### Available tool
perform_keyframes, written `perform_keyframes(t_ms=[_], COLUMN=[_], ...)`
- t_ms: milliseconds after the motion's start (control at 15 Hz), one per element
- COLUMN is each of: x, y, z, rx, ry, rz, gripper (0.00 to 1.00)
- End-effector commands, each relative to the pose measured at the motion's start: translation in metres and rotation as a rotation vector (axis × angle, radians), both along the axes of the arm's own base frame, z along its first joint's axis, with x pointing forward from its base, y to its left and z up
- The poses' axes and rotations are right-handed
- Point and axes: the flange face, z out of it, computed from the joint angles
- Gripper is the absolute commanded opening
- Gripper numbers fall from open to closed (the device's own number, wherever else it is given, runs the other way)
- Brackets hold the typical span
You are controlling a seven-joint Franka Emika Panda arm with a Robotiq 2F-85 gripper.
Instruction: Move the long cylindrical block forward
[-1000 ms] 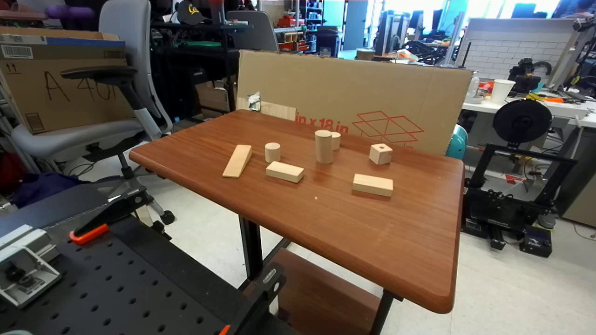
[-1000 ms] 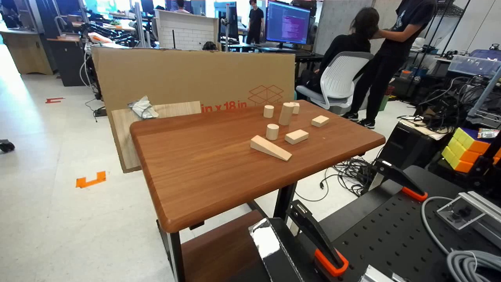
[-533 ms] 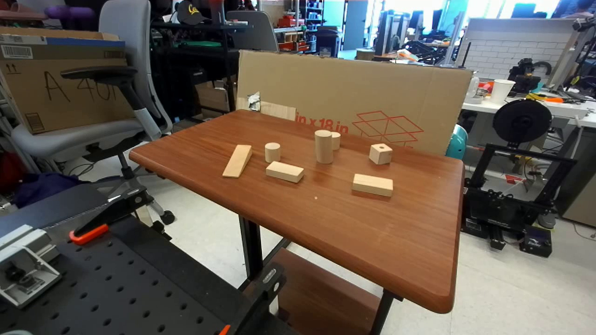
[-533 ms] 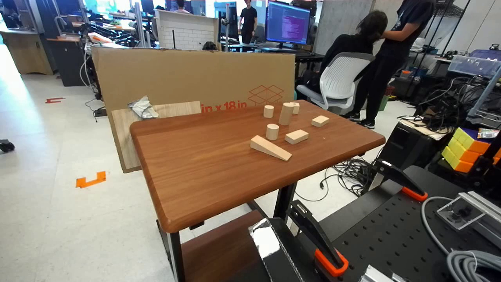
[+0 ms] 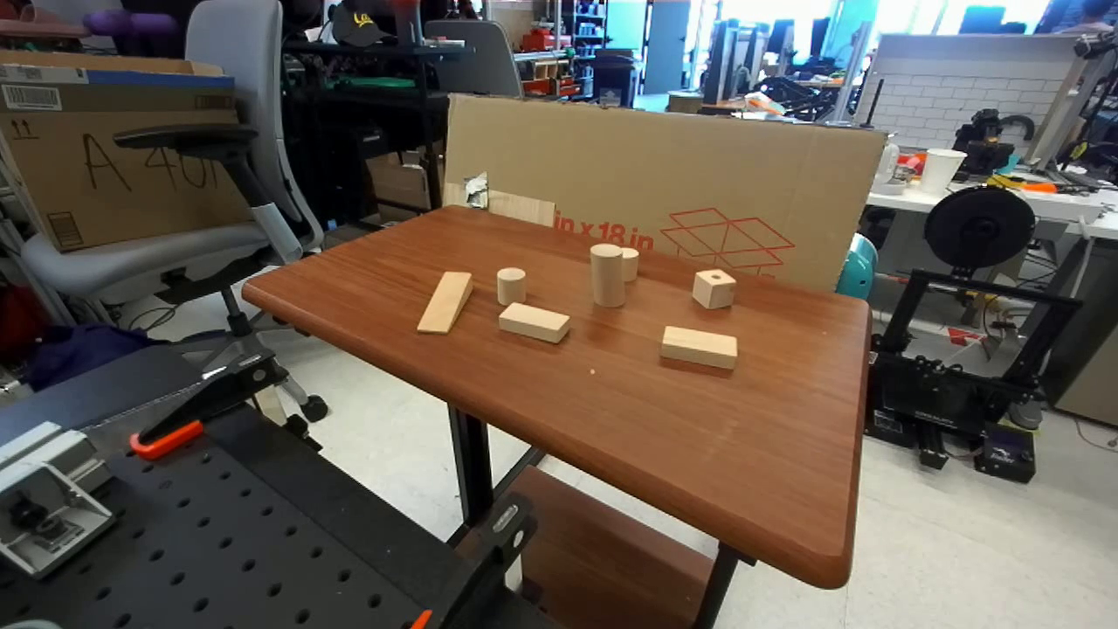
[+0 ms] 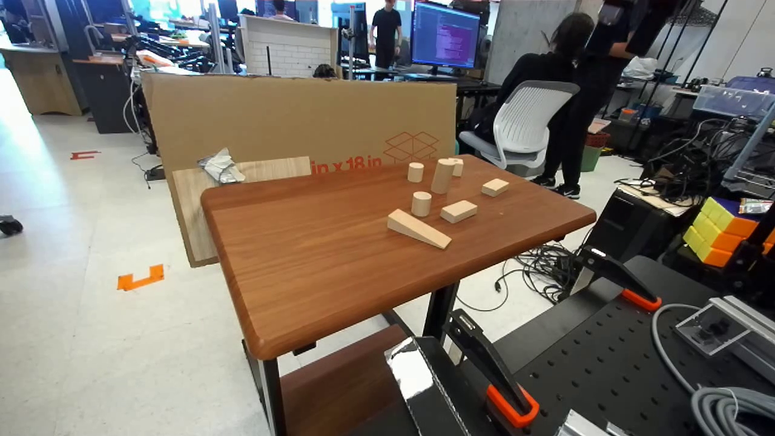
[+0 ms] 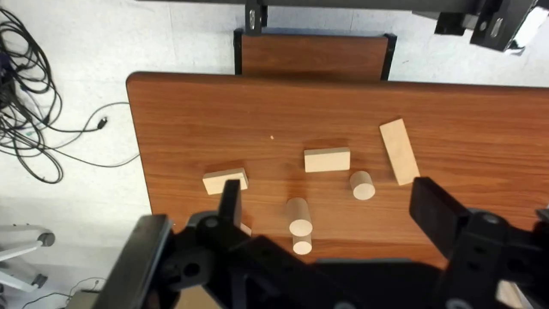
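Note:
The long cylindrical block (image 5: 608, 278) is a plain tan wooden cylinder standing upright on the brown table (image 5: 664, 428). It also shows in an exterior view (image 6: 442, 177) and in the wrist view (image 7: 299, 216). A shorter cylinder (image 5: 631, 266) stands close behind it. My gripper (image 7: 328, 189) is open and empty in the wrist view, high above the table. The long block appears between its two fingers, nearer the left one, and nothing touches it. Dark shapes at the top right of an exterior view may be the gripper, but I cannot tell for sure.
Two flat blocks (image 5: 534, 322) (image 5: 699, 348), another short cylinder (image 5: 512, 286), a wedge (image 5: 446, 302) and a cube with a hole (image 5: 714, 289) stand around the long block. A cardboard sheet (image 5: 664, 175) rises behind the table. Black clamps (image 6: 490, 363) sit at the robot's bench.
The blocks have not moved. Dark shapes have come into view at the top right of an exterior view, in front of the standing person. People in the background shifted slightly.

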Motion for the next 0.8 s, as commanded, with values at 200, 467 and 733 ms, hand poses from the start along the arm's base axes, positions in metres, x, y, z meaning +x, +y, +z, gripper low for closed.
perform_keyframes(t_ms=[200, 467, 733], x=[0.060, 0.094, 0.131], y=[-0.031, -0.040, -0.040], z=[-0.068, -0.100, -0.118], rx=[0.037, 0.084, 0.095], ry=[-0.015, 0.029, 0.091], rz=[0.000, -0.043, -0.087], gripper=[1.00, 1.00, 1.00])
